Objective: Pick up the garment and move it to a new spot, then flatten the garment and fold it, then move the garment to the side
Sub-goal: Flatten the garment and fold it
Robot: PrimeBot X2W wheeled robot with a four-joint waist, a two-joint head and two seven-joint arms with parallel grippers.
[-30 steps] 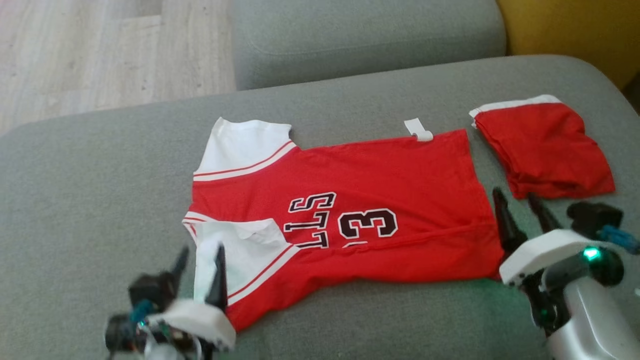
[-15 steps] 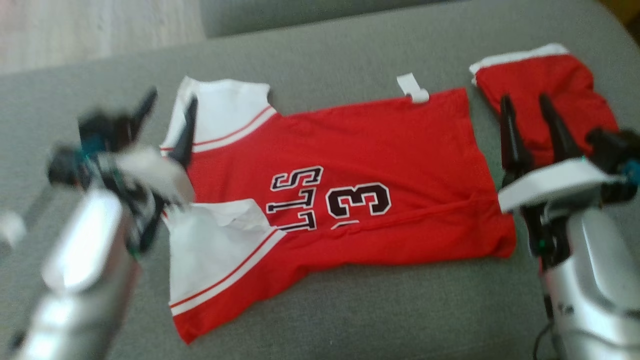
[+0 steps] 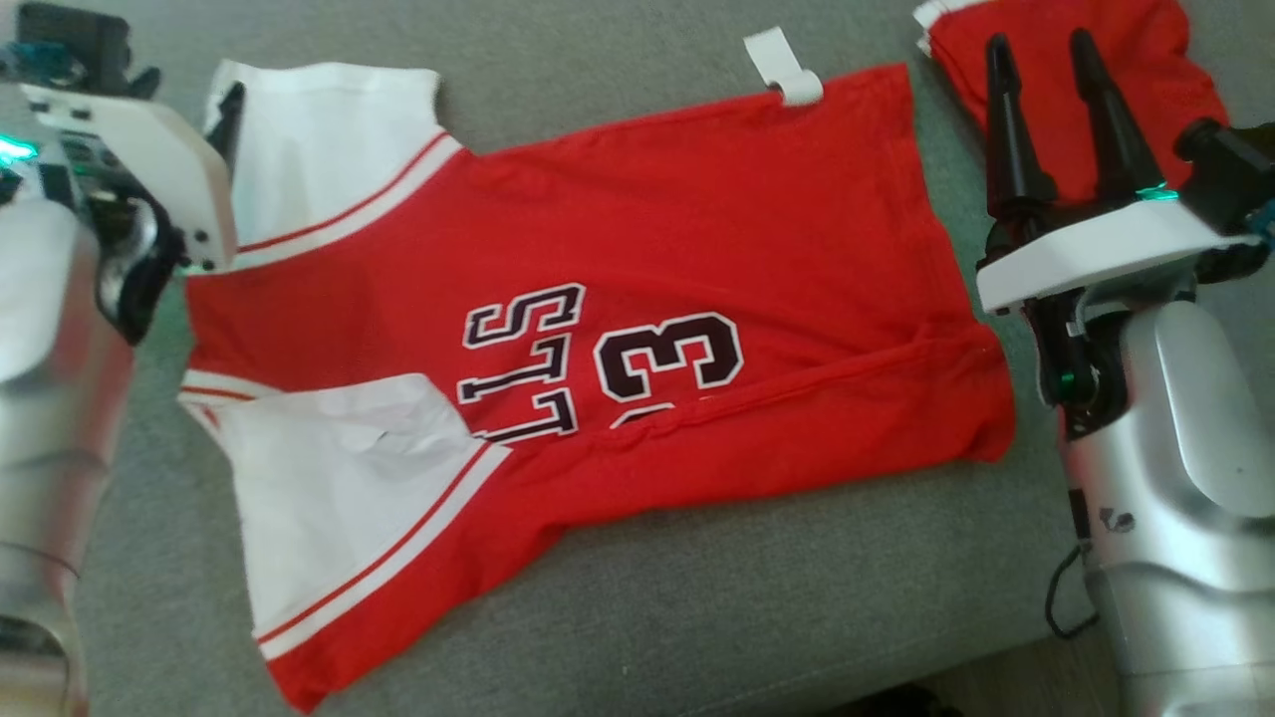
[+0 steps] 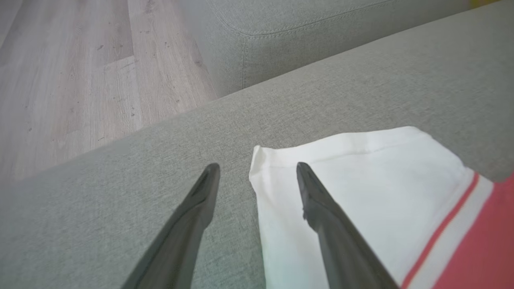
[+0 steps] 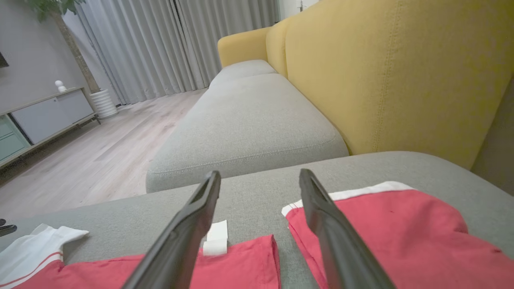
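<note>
The garment (image 3: 647, 239), a red jersey with white sleeves and black "13" lettering, lies spread on the grey sofa cushion (image 3: 697, 617), its near side folded over. My left gripper (image 4: 258, 166) is open, its jaws straddling the edge of the far white sleeve (image 4: 361, 172); one of its dark fingers (image 3: 231, 108) shows beside that sleeve in the head view. Open too, my right gripper (image 3: 1038, 45) hovers past the jersey's hem, over folded red shorts (image 3: 1155, 60). The right wrist view shows that gripper (image 5: 260, 173) above the gap between the hem (image 5: 241, 261) and the shorts (image 5: 381, 224).
A white tag (image 3: 787, 70) sticks out of the jersey's far edge. Beyond lie a second grey cushion (image 5: 249, 132), a yellow backrest (image 5: 401, 80) and wooden floor (image 4: 80, 72). The cushion's front edge (image 3: 896, 687) runs along the bottom right of the head view.
The head camera has tilted down and closer. My left gripper went from the near sleeve up to the far sleeve. My right gripper moved forward from the hem corner to over the shorts.
</note>
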